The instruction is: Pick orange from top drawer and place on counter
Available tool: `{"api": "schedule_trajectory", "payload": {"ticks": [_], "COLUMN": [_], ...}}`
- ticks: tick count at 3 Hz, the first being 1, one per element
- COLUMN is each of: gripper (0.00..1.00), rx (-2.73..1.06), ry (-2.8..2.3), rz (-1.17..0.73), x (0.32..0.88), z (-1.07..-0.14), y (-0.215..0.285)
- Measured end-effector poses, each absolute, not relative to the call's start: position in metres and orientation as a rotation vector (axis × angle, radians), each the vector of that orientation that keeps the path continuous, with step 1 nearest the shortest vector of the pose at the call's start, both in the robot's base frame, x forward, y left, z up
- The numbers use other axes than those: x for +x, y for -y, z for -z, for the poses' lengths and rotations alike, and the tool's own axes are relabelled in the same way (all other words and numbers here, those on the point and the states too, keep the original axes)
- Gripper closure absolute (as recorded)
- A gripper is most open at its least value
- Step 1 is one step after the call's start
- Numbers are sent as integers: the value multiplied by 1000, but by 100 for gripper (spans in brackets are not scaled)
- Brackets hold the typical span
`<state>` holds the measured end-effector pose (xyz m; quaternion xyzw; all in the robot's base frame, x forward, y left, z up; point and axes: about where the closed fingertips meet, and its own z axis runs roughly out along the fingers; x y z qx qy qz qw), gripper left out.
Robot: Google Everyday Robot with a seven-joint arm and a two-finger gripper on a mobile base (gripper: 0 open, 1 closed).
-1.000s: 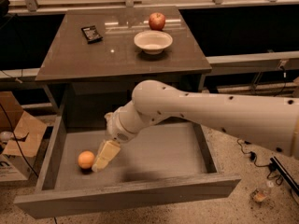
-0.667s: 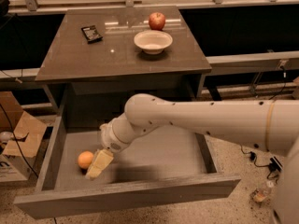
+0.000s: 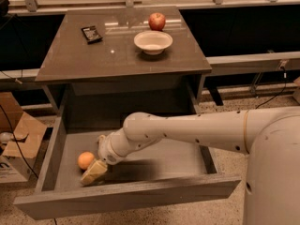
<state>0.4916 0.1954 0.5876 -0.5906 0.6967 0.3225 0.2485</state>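
The orange point(image 3: 85, 160) lies on the floor of the open top drawer point(image 3: 154, 156), near its left front corner. My gripper point(image 3: 93, 172) reaches down into the drawer and sits just right of and in front of the orange, close beside it. The counter point(image 3: 93, 55) is the brown-grey tabletop above the drawer.
On the counter stand a white bowl point(image 3: 153, 41), a red apple point(image 3: 157, 21) behind it and a small black object point(image 3: 91, 33) at the left. A cardboard box point(image 3: 16, 144) sits on the floor left of the drawer. My white arm point(image 3: 197, 130) crosses the drawer from the right.
My gripper has moved left and down toward the drawer's front, from right of the orange to close beside it. The orange has stayed in place.
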Motion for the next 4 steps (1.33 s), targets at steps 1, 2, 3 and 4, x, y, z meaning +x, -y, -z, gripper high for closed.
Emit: {"api": "schedule_trajectory", "payload": {"ticks": [1, 2, 3, 4], "gripper": [42, 66, 89, 100], "rx": [-1609, -1549, -1531, -1507], "ry": [-1899, -1881, -1812, -1761], "rz": [-879, -898, -919, -915], "x": [491, 483, 477, 483], "z": [-593, -609, -637, -665], "y": [-195, -194, -193, -191]}}
